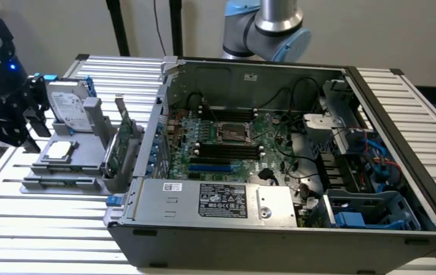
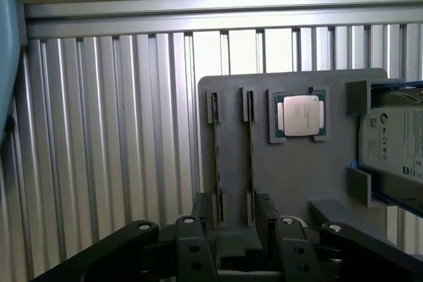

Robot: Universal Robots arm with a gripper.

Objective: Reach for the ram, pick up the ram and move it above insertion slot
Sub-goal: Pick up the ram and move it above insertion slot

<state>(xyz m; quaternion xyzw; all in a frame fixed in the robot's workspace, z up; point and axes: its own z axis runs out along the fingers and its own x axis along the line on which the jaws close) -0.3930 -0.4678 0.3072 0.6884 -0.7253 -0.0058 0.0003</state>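
The ram point(image 2: 250, 156), seen edge-on as a thin dark strip, stands in a slot of the gray holder point(image 2: 297, 176), just beyond the gripper point(image 2: 232, 219), its fingers spread apart.

A grey plastic holder block point(image 2: 297, 176) lies directly under the gripper point(image 2: 232, 212), on a ribbed aluminium slat table point(image 2: 99, 130). A square silver processor chip point(image 2: 301, 113) sits flat in a recess of the block, a little beyond the gripper and off to one side. Further that way, a silver hard drive with blue clips point(image 2: 393, 143) stands at the block's end. A green expansion card with a metal bracket point(image 1: 118, 143) stands upright on the block's side away from the gripper. Beyond it lies an open dark metal computer case point(image 1: 279, 252). It holds a green motherboard point(image 1: 202, 129), a silver power supply box point(image 1: 218, 200), black cables point(image 1: 294, 86) and a blue plastic drive cage point(image 1: 355, 220).
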